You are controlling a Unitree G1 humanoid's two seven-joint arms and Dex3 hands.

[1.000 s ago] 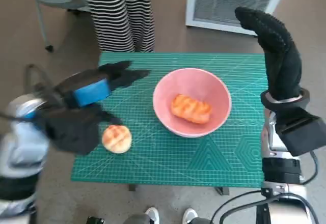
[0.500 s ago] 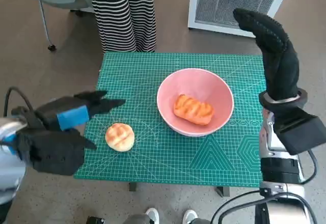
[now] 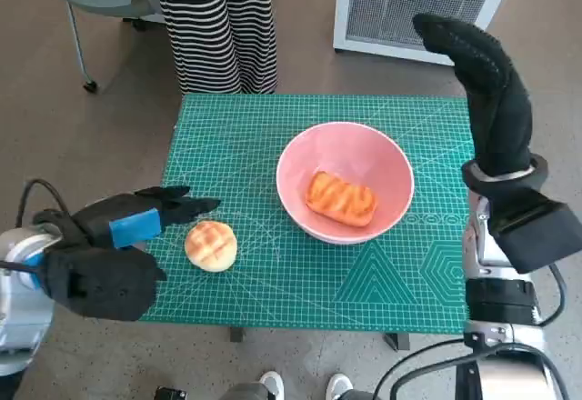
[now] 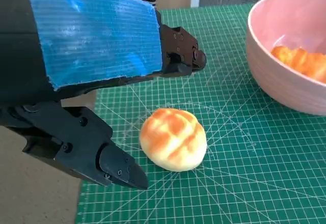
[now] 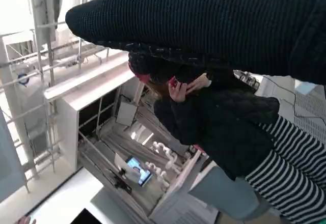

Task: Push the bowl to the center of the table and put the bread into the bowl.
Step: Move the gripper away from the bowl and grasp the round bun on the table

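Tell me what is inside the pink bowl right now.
One orange-glazed bread piece lies inside the pink bowl. The bowl floor around it is bare. A round bun sits outside on the mat.

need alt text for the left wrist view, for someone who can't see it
A round golden bread roll lies on a green grid cutting mat just beyond the open black fingers of the blue-taped left hand, untouched. Beside it stands a pink bowl holding another orange-brown bread.

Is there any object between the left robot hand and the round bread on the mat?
Nothing visible. The left robot hand is open beside the round bread, with only bare green mat between them.
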